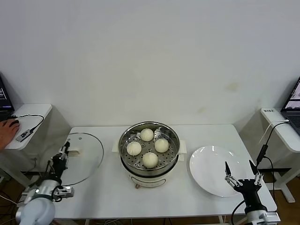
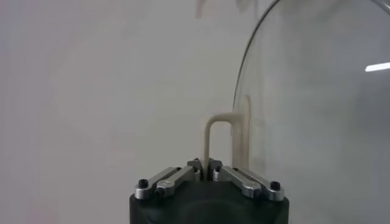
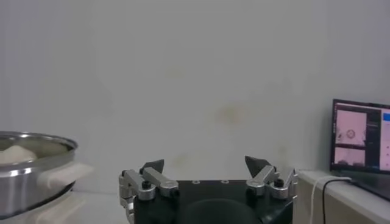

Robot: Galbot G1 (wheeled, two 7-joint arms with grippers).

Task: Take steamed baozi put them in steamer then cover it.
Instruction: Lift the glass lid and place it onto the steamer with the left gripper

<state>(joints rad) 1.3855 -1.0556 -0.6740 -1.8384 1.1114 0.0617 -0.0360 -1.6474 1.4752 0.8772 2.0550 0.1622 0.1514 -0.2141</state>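
Observation:
The steamer (image 1: 149,171), a steel pot on a cream base, stands at the table's middle. Four cream-white baozi lie on its perforated tray: (image 1: 147,134), (image 1: 161,145), (image 1: 134,148), (image 1: 150,160). The glass cover (image 1: 86,159) is at the table's left end. My left gripper (image 1: 61,157) is shut on its cream handle (image 2: 219,129); the wrist view shows the jaws (image 2: 205,165) pinching one leg of the handle beside the glass (image 2: 317,122). My right gripper (image 1: 241,171) is open and empty, over the near right edge of the white plate (image 1: 208,168). The steamer rim shows in the right wrist view (image 3: 30,146).
The white plate is empty, right of the steamer. Low side tables stand beyond both table ends: the left one (image 1: 33,112) holds a person's hand (image 1: 7,129) and a cable, the right one (image 1: 281,126) holds a laptop (image 3: 362,137) and a cable. A wall is behind.

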